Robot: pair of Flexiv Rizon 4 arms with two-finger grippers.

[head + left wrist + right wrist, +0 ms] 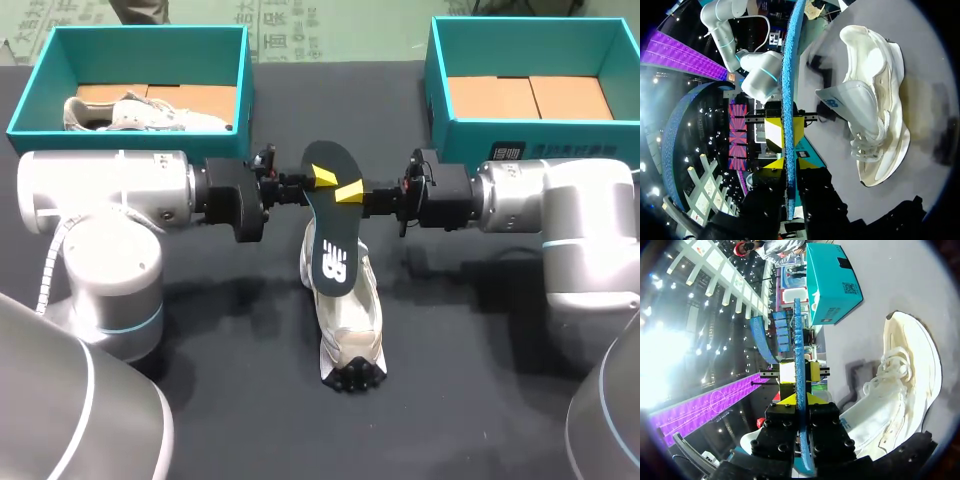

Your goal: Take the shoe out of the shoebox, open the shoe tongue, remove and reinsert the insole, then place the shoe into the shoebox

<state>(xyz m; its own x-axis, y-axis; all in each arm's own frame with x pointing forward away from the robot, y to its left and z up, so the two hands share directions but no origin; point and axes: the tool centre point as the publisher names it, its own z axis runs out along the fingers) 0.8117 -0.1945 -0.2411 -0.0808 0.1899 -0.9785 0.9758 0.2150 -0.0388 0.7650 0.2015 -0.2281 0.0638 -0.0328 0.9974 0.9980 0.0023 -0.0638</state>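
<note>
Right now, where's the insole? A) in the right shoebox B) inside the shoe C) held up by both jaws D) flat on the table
C: the insole is clamped between the left jaws and the right jaws, over the shoe that lies on the table.

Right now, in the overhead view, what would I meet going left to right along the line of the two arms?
The left arm → left gripper → insole, pinched from both sides → right gripper → right arm.
</note>
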